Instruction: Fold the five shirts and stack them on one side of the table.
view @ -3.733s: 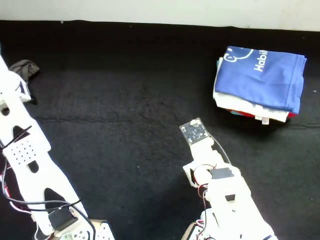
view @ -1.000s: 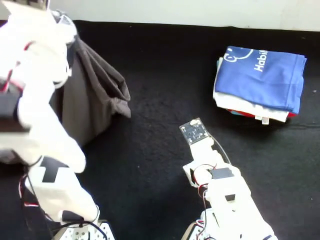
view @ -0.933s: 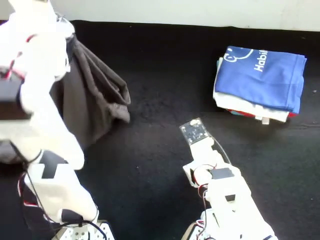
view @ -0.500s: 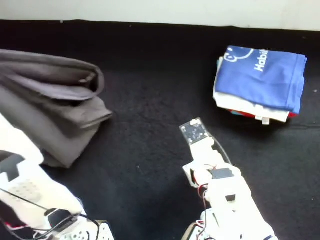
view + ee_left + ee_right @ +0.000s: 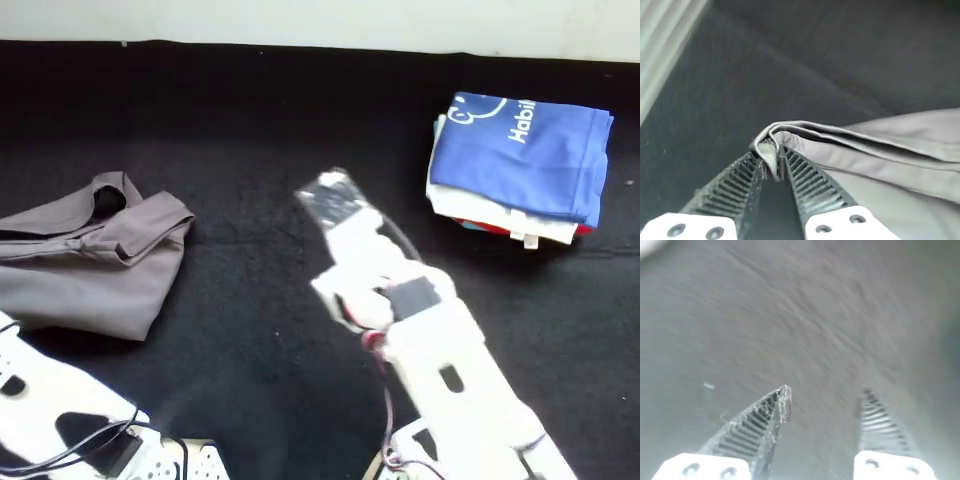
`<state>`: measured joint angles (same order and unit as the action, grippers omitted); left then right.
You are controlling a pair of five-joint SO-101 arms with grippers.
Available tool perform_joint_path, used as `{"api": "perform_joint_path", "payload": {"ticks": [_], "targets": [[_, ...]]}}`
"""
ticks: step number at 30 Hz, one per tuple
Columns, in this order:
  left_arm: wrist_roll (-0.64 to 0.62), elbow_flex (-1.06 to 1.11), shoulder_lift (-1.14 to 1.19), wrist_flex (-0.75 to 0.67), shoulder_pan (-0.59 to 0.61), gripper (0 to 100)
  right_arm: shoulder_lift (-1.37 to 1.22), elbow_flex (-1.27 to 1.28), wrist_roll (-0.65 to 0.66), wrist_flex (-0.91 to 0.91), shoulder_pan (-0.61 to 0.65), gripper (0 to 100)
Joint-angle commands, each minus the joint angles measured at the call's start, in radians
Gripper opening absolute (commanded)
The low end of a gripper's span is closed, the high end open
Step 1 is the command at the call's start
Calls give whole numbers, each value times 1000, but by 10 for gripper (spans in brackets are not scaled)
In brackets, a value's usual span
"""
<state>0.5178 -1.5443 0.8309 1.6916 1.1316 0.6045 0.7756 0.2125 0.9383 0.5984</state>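
- The table (image 5: 250, 110), covered in black cloth, lies under both pincers. The right pincer has bare cloth beneath it.
- The grey shirt (image 5: 90, 270) lies crumpled and partly doubled over. It fans out ahead of the left pincer and sits well apart from the right one.
- I judge the grey shirt to be light, limp and not slippery. It will sag and bunch from any single hold, and it may drag on the cloth rather than slide.
- Opening it flat probably needs two holds at matching corners, shoulders or hem, taken on a seam rather than on loose middle fabric.
- The stack of folded shirts (image 5: 520, 165), with a blue one on top, sits well apart from the right pincer, on the side away from the grey shirt. Going by the task, four look done and the grey one remains.
- The right pincer (image 5: 825, 395) hangs above the table with its toothed fingers spread and nothing between them. It is between the grey shirt and the stack.
- The left pincer (image 5: 772, 160) is pressed together on a small rolled fold at the grey shirt's edge. That is a thin bite which could slip under a pull.
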Motion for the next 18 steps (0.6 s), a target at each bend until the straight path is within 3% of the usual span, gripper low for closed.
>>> {"api": "perform_joint_path", "payload": {"ticks": [1, 9, 13, 18], "targets": [[26, -8, 22, -23, 41, 8, -216, -239, -12, 15, 97, 236], [28, -4, 68, -23, 90, 8, -768, -905, -17, 128, 185, 186], [28, -4, 79, -23, 94, 8, -1026, -1291, -112, 136, 206, 162], [28, -7, 96, -23, 94, 8, -1368, -1744, -127, 142, 260, 162]]}}
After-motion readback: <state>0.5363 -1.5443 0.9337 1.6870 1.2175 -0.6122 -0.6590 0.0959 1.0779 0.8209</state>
